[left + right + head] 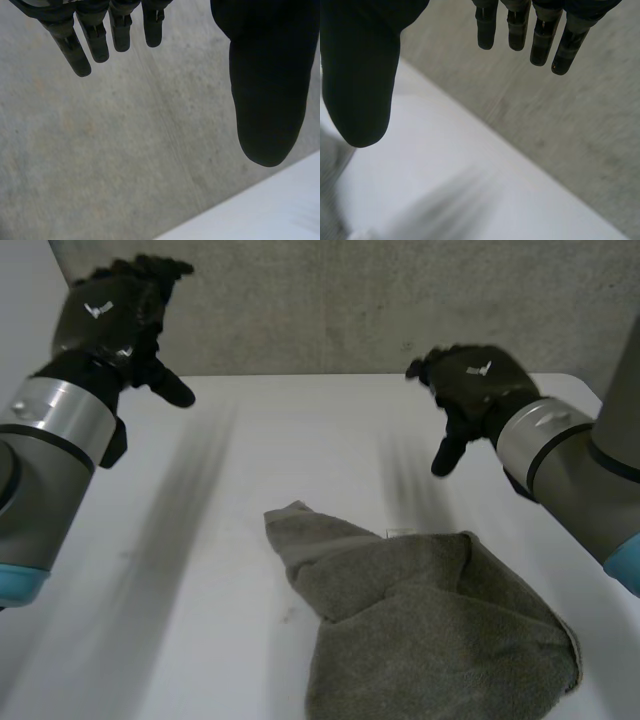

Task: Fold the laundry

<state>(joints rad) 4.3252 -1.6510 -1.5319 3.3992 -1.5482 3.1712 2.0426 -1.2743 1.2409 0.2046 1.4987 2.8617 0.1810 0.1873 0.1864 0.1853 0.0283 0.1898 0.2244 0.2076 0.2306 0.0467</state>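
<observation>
Grey-green towel (430,620) crumpled on the white table (180,570), on the near part, more to the robot's right. Long axis slanted: narrow corner pointing toward the table's middle and the robot's left, wide bunched end at the near right. Left hand (110,315) raised above the table before the grey wall (330,300), fingers (80,55) straight, thumb apart, holding nothing. Right hand (470,380) lifted beyond the towel, apart from it, fingers (540,45) loosely spread, empty.
</observation>
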